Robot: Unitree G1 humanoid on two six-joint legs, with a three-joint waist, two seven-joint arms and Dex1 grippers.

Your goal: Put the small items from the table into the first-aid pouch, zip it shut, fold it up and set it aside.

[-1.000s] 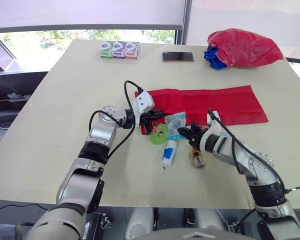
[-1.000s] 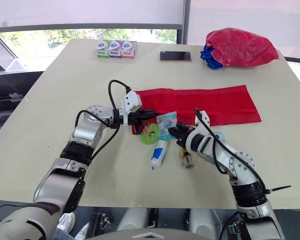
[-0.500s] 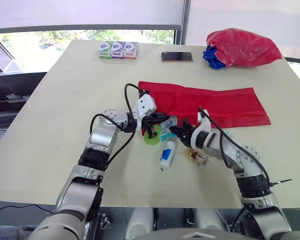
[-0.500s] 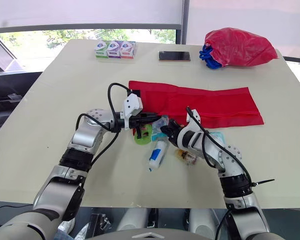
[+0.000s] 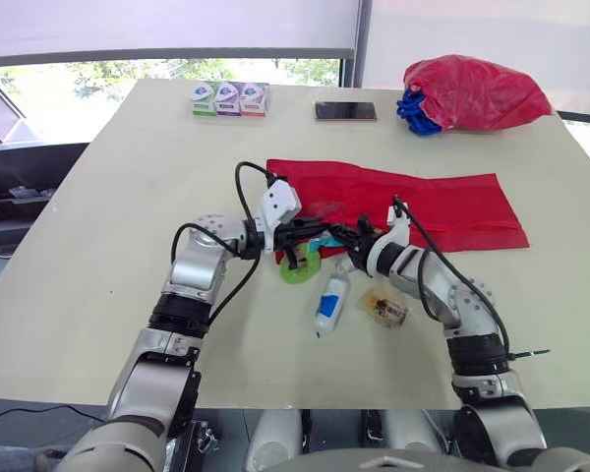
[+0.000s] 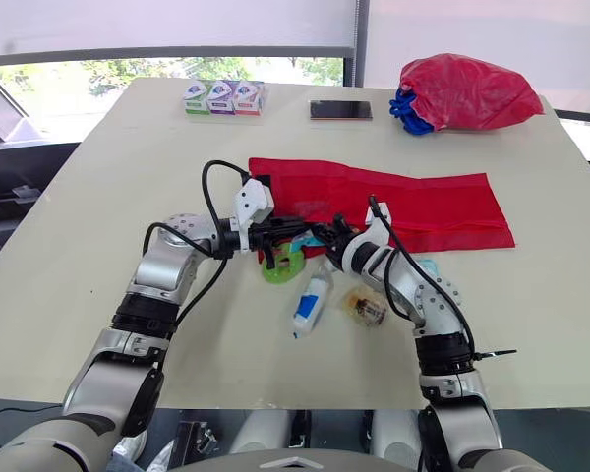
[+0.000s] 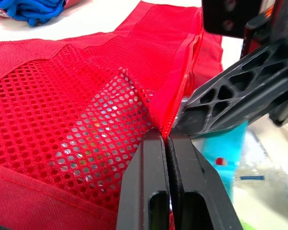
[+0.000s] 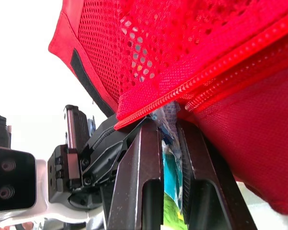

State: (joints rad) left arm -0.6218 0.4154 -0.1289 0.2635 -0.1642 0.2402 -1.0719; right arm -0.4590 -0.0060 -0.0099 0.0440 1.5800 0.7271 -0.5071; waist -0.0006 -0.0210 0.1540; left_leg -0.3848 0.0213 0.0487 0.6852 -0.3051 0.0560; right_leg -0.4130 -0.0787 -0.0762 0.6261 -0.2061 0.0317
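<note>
The red first-aid pouch (image 5: 413, 202) lies unfolded across the table's middle. My left gripper (image 5: 311, 234) is shut on the pouch's mesh edge (image 7: 134, 91) at its near left end, holding it raised. My right gripper (image 5: 342, 237) faces it, shut on a clear and blue packet (image 8: 169, 165) whose tip sits at the zipper opening (image 8: 201, 76). A green ring (image 5: 300, 266), a white tube (image 5: 330, 299) and a small amber packet (image 5: 385, 307) lie on the table just in front of the grippers.
Three small boxes (image 5: 231, 98) and a phone (image 5: 345, 111) sit at the table's far edge. A red bag (image 5: 477, 91) with blue cloth (image 5: 418, 110) is at the far right. A teal packet (image 6: 426, 266) lies beside my right forearm.
My right gripper has moved left and away from me with the packet, up to the pouch's opening. The left gripper has lifted the mesh edge slightly.
</note>
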